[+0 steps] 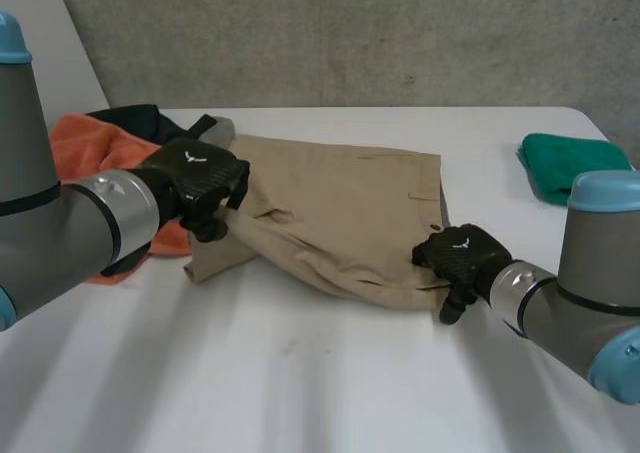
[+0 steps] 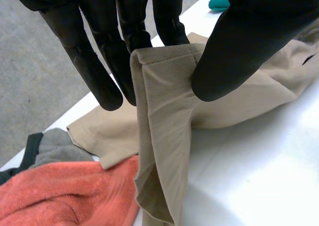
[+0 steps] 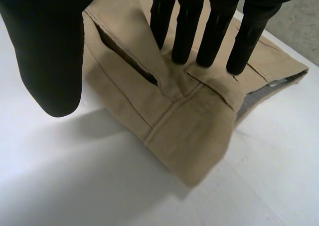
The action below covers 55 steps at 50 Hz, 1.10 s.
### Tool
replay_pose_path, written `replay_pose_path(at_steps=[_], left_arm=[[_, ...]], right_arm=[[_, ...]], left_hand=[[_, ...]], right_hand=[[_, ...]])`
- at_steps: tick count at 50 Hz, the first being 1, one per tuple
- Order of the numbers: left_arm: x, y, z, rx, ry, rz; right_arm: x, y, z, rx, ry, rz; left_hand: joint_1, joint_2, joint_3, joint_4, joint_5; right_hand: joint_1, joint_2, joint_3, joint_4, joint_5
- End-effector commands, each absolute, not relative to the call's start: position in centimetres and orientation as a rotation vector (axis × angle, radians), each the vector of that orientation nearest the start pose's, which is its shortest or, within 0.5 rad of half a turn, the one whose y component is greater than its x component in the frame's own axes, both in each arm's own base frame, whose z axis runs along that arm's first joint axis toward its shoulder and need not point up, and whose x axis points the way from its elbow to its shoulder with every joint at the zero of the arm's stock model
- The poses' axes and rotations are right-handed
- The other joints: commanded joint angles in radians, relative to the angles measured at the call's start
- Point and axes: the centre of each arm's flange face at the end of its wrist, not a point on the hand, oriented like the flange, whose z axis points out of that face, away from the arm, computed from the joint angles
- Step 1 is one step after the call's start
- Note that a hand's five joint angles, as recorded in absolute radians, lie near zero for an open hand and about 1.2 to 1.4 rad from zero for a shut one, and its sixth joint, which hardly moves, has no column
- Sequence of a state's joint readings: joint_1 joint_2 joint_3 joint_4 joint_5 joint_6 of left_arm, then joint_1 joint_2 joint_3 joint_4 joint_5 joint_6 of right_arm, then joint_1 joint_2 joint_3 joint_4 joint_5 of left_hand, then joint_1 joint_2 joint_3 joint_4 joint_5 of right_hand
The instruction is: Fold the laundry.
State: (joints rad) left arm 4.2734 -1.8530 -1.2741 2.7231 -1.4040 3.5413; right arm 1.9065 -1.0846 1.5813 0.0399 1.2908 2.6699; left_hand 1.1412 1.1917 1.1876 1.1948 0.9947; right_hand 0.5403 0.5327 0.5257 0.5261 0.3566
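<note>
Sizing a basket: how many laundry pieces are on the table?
4: khaki trousers in the middle, green cloth far right, orange towel and dark garment piled at left; the pile may hide more.

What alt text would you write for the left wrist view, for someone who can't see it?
The left hand pinches an edge of the tan trousers between thumb and fingers, holding it above the white table. An orange towel and a grey garment lie beside the trousers.

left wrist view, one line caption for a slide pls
Left hand pinches an edge of the khaki trousers between thumb and fingers, holding it above the white table beside an orange towel.
</note>
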Motion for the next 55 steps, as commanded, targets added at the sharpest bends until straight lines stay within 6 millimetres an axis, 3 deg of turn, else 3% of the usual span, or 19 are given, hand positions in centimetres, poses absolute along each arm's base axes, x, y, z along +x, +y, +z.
replay_pose_path(at_steps=[1,5,12,18,22,28,32,37,41,49,55], left_arm=[[-27.0,-23.1,26.0,1.31,2.518,-1.739],[-26.9,-21.5,24.5,1.383,2.589,-1.634],[-25.7,-16.5,22.1,1.67,2.621,-1.339],[-24.8,-11.7,20.1,1.986,2.579,-1.072],[-24.8,-11.5,19.9,2.031,2.533,-1.057],[-26.2,-14.9,20.7,1.94,2.461,-1.221],[-27.9,-19.1,21.4,1.795,2.385,-1.41],[-30.2,-26.0,22.5,1.54,2.248,-1.648],[-31.9,-30.1,23.0,1.411,2.153,-1.766],[-36.0,-35.0,22.5,1.297,1.956,-1.987],[-37.8,-37.0,21.9,1.241,1.771,-2.073]], right_arm=[[25.1,-26.5,14.0,-1.229,2.279,-1.542],[24.7,-25.6,14.2,-1.295,2.287,-1.544],[22.0,-21.3,17.5,-1.624,2.276,-1.551],[19.0,-17.9,17.9,-1.947,2.294,-1.231],[19.2,-17.7,18.2,-1.964,2.236,-1.161],[20.4,-20.1,19.1,-1.765,2.265,-1.304],[21.4,-22.9,19.6,-1.645,2.252,-1.471],[22.8,-28.2,20.0,-1.452,2.237,-1.751],[23.8,-31.8,19.9,-1.335,2.231,-1.934],[25.6,-37.6,19.0,-1.201,2.167,-2.28],[27.0,-40.2,17.0,-1.162,2.055,-2.413]], left_hand=[[0.252,0.202,0.206,0.199,0.224],[0.255,0.205,0.209,0.201,0.227],[0.255,0.205,0.209,0.201,0.227],[0.255,0.205,0.209,0.201,0.227],[0.255,0.205,0.209,0.201,0.227],[0.255,0.205,0.209,0.201,0.227],[0.255,0.205,0.209,0.201,0.227],[0.255,0.205,0.209,0.201,0.227],[0.255,0.205,0.209,0.201,0.227],[0.255,0.205,0.209,0.201,0.227],[0.255,0.205,0.209,0.201,0.227]], right_hand=[[0.855,0.863,0.869,0.869,0.864],[0.856,0.864,0.871,0.87,0.865],[0.856,0.864,0.871,0.87,0.865],[0.856,0.864,0.871,0.87,0.865],[0.856,0.864,0.871,0.87,0.865],[0.856,0.864,0.871,0.87,0.865],[0.856,0.864,0.871,0.87,0.865],[0.856,0.864,0.871,0.87,0.865],[0.856,0.864,0.871,0.87,0.865],[0.856,0.864,0.871,0.87,0.865],[0.856,0.864,0.871,0.87,0.865]])
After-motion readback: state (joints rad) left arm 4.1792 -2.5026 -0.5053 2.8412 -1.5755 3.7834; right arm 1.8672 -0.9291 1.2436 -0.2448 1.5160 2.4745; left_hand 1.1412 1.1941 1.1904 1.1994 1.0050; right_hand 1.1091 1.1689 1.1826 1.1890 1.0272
